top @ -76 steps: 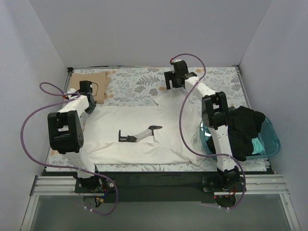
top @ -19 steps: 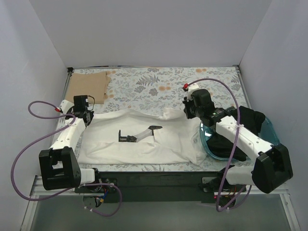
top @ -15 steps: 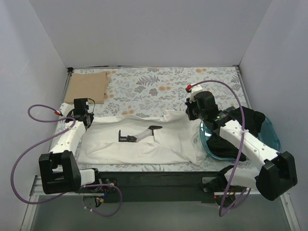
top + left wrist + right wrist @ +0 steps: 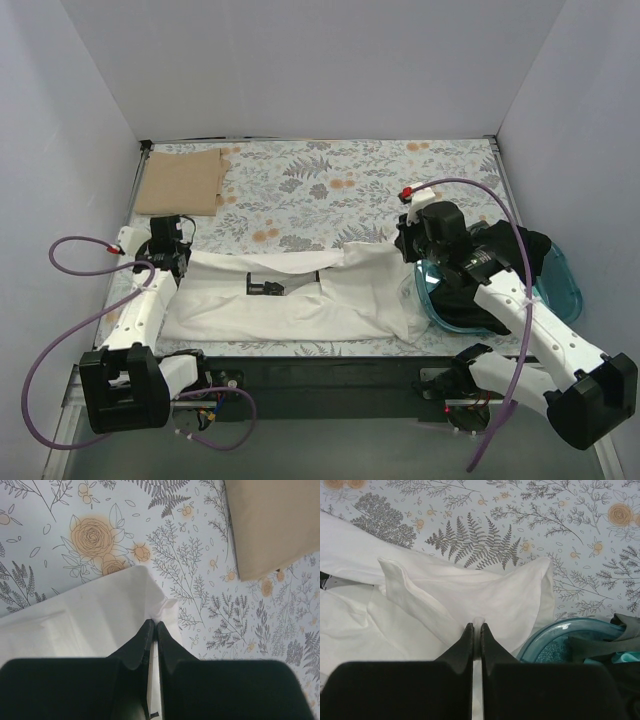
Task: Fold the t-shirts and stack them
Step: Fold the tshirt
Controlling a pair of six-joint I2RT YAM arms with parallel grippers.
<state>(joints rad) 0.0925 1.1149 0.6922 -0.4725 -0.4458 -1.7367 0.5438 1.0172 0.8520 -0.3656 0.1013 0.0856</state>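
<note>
A white t-shirt (image 4: 300,308) lies across the near half of the flowered table, its far edge doubled over toward the front. My left gripper (image 4: 180,259) is shut on the shirt's left corner (image 4: 150,592), and cloth shows between its fingertips (image 4: 146,630). At the other end my right gripper (image 4: 406,250) is shut on a pinch of the white t-shirt (image 4: 470,587) beside the bin. A black print (image 4: 264,288) on the shirt is partly covered by the fold. A folded tan t-shirt (image 4: 180,180) rests at the back left and also shows in the left wrist view (image 4: 272,520).
A teal plastic bin (image 4: 565,290) stands at the right edge of the table with dark clothes (image 4: 510,255) hanging over its rim; its rim (image 4: 555,640) sits right next to my right fingers. White walls close in the table on three sides.
Both grippers have drawn the shirt's far edge toward the front of the table, folding it over itself. The black print is now half covered, and more flowered cloth shows behind.
</note>
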